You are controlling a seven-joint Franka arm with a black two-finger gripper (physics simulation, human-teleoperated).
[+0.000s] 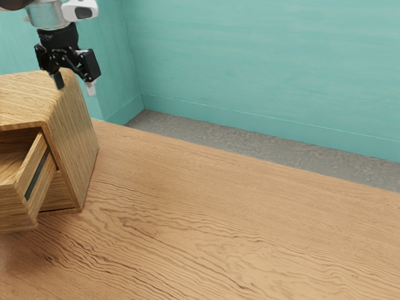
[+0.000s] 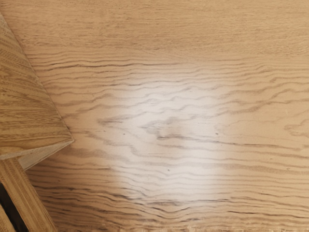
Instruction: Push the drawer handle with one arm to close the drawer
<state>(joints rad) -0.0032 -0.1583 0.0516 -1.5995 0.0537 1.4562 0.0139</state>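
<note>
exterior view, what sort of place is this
Probably a simulated room set up for robot practice, perhaps styled like a home or office: a wood-grain table holds a small wooden cabinet with its drawer pulled out, and teal walls rise behind.

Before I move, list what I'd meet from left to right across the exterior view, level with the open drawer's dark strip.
Open drawer → cabinet's side panel → bare wooden tabletop → grey floor beyond the table's edge.
</note>
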